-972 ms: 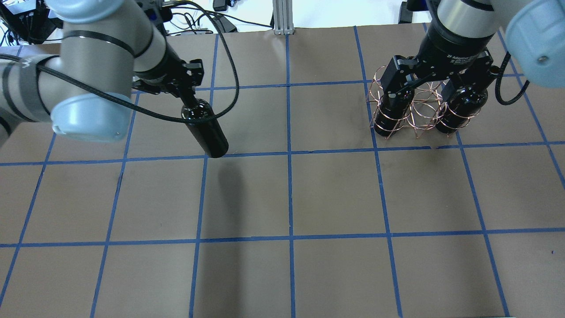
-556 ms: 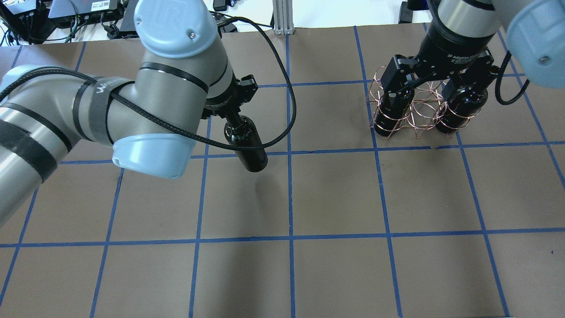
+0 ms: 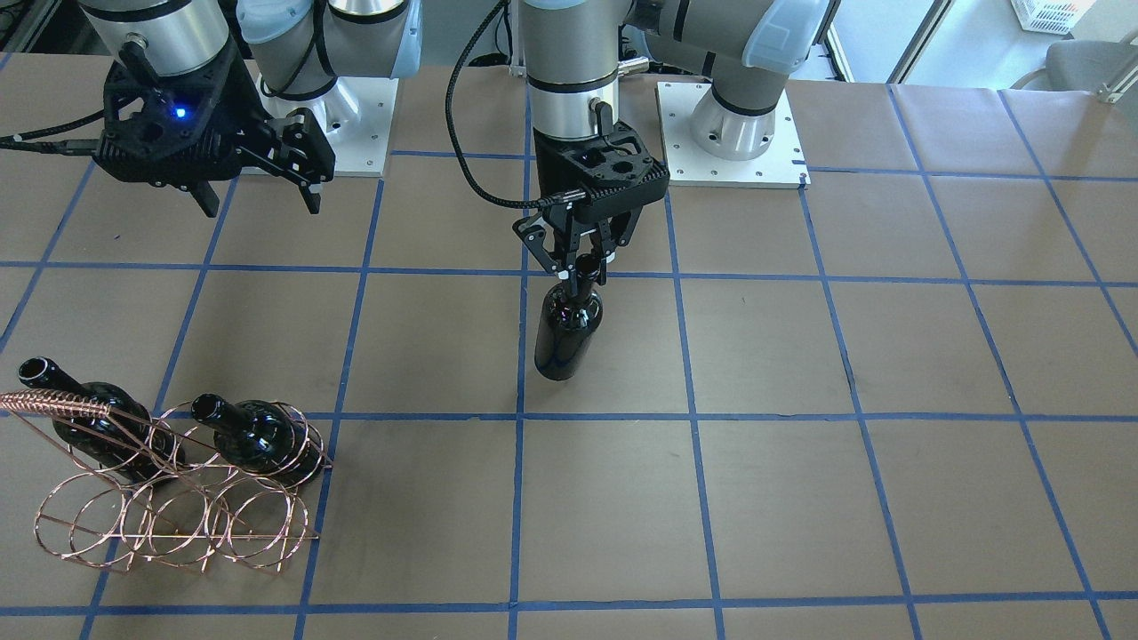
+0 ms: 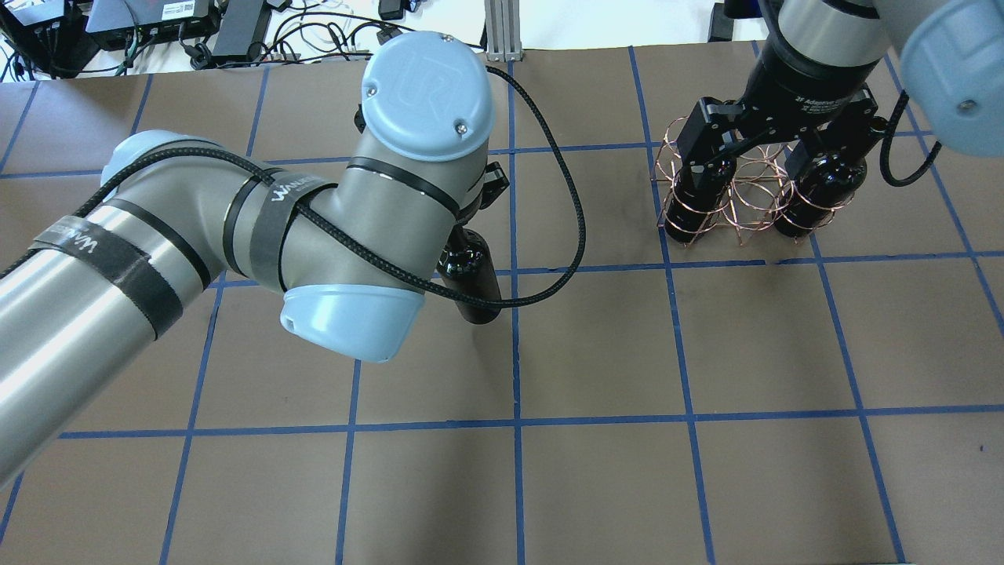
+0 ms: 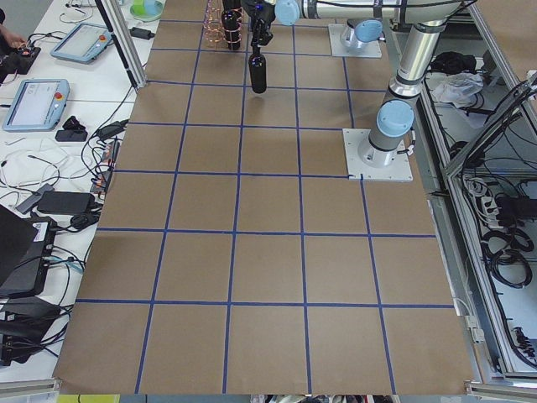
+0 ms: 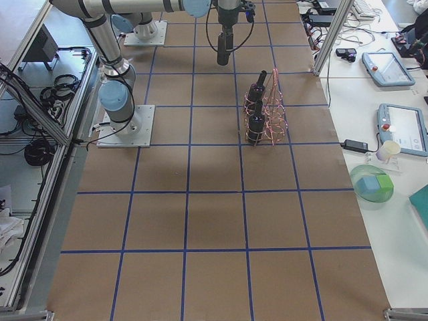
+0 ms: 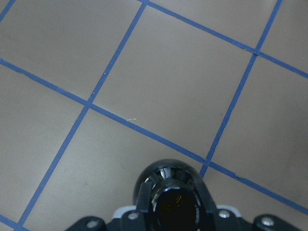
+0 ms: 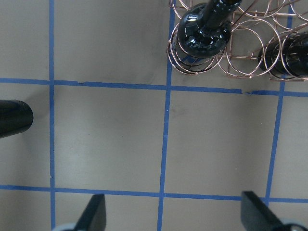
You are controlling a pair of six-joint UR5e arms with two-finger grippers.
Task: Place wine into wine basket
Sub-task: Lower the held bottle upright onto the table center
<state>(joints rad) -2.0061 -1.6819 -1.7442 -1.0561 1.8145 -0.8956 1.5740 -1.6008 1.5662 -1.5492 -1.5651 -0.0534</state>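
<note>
Left fingers clamp the wine's neck; surely heavy, slick, brittle. My right fingers apart; basket two o'clock.

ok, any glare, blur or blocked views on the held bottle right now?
Overhead: the left arm hides only the neck of the held bottle. Front-facing: sharp, only small glints on its glass. Left wrist: its mouth sits at the bottom edge, slightly soft. Side views: too small to judge.
</note>
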